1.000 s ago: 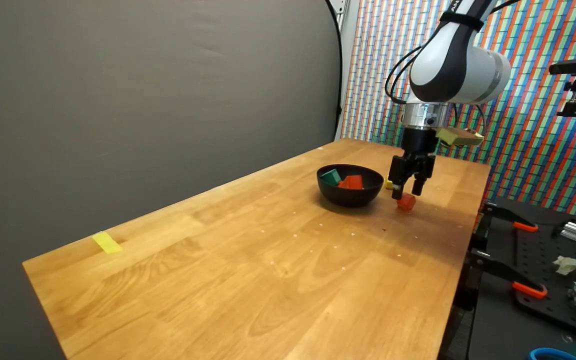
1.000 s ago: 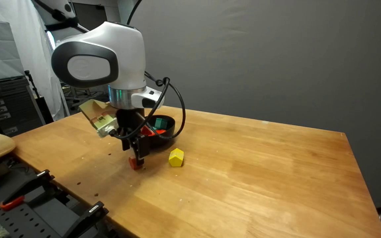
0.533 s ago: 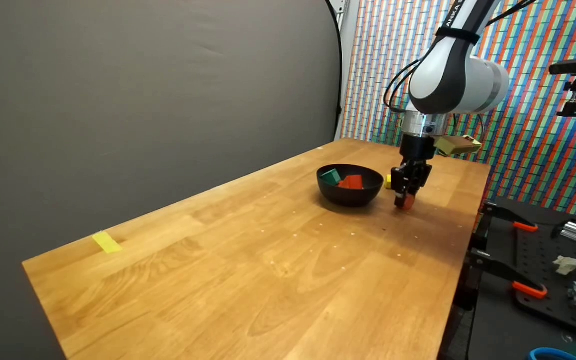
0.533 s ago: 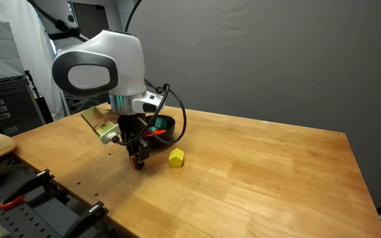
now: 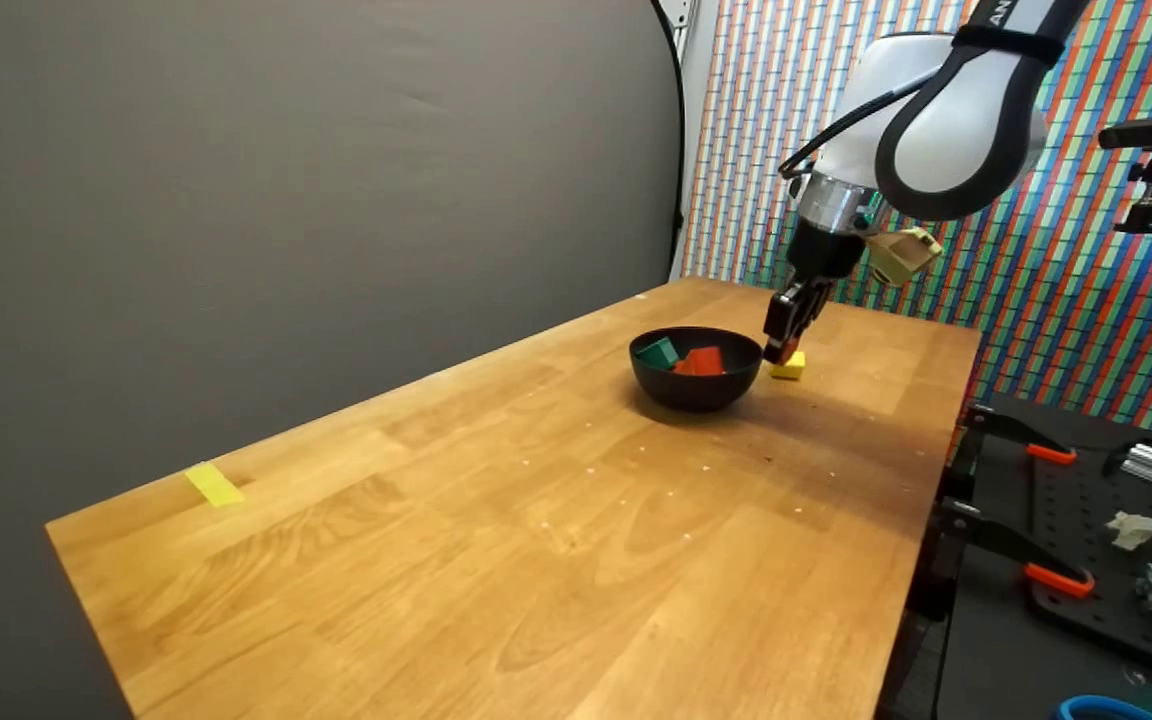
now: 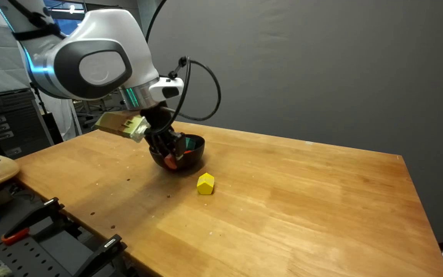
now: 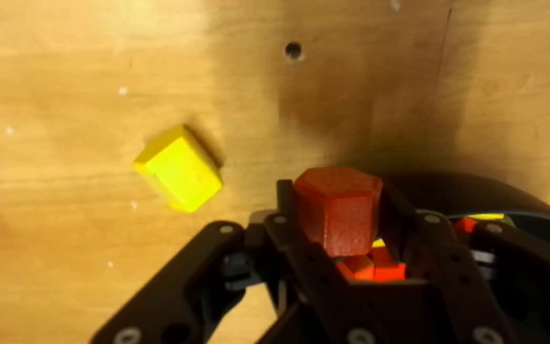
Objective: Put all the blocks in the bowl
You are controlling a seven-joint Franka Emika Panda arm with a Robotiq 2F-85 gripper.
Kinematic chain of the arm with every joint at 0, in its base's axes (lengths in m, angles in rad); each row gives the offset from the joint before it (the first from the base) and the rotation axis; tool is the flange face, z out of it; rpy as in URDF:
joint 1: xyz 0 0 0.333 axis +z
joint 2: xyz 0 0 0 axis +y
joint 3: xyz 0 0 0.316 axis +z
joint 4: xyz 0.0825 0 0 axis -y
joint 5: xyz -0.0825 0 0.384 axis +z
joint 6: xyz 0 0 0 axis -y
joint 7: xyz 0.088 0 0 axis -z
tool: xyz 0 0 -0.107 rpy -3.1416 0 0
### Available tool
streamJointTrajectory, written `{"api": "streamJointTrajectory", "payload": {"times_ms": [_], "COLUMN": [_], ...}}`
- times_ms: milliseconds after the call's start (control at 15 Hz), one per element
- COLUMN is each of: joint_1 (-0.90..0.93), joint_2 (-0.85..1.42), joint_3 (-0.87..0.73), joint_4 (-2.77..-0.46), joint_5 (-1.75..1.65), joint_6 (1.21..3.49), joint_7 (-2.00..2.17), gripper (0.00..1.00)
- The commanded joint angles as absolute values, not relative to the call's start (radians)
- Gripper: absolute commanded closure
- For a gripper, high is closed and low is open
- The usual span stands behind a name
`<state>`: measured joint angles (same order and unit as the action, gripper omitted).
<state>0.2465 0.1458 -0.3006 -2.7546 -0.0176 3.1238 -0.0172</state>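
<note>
The gripper has its fingers clamped on a red block — one against either side — just beside the black bowl. A yellow block sits on the table, apart from the fingers; green and red blocks lie in the bowl.

- My claw is black.
- I see a dark red block, a yellow block, a green block and an orange-red block.
- The bowl is black.
- The table is light brown with wavy wood lines.
- The plain wall is gray.
- The striped wall is red, blue, green and white.
</note>
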Motion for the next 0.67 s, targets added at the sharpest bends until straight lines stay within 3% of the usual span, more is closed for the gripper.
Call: {"api": "streamJointTrajectory", "payload": {"times_ms": [0, 267, 533, 600], "joint_1": [0.437, 0.494, 0.458, 0.455], "joint_2": [0.117, 0.115, 0.112, 0.131], "joint_3": [-0.575, -0.59, -0.427, -0.403], "joint_4": [-2.702, -2.597, -2.544, -2.523], "joint_5": [-0.273, -0.241, -0.106, -0.064], "joint_6": [3.192, 3.146, 3.046, 3.003], "joint_7": [0.077, 0.115, 0.087, 0.079], "gripper": [0.8, 0.8, 0.8, 0.75]}}
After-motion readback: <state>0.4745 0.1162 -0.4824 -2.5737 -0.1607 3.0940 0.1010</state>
